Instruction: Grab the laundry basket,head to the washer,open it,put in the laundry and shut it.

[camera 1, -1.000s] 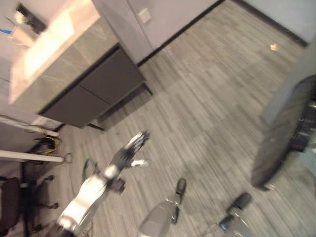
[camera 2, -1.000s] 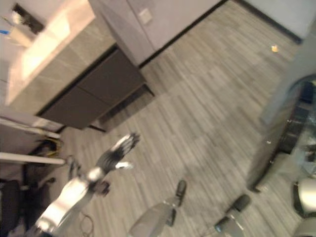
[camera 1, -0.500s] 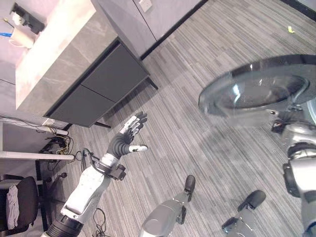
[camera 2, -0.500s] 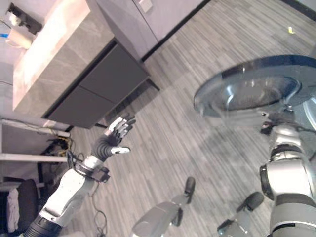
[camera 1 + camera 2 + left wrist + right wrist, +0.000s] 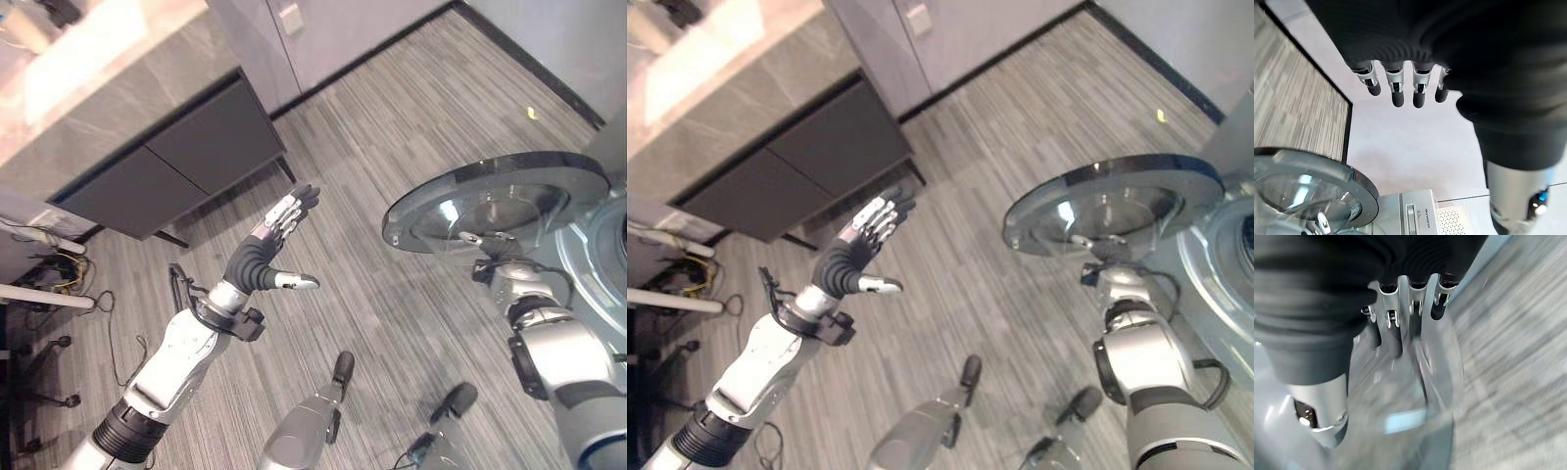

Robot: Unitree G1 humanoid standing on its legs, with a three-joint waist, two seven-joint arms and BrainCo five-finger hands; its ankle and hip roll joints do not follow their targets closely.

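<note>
Swinging on its hinge at our right, the washer door stands upright and wide open, its round glass facing sideways, and our right robot hand sits just by its near side. That is the relation the next move turns on: the door stands directly in front of this robot hand, its broad face upright, its hinge side toward the washer at the far right edge. The right arm is plainly the nearer one. In the right wrist view the fingers reach against the door's glass, but the picture is smeared there, so we cannot tell whether they curl on the rim or merely press it.

Our left robot hand is raised well apart over the floor, fingers straight and spread, thumb out, holding nothing. Its wrist view looks across to the door and the washer's front panel.

We see no laundry basket near either robot hand, so we judge loading cannot start from here as things stand.

A dark cabinet stands far left against the wall, clear of the door's swing. Nothing on the floor lies between us and the washer.
</note>
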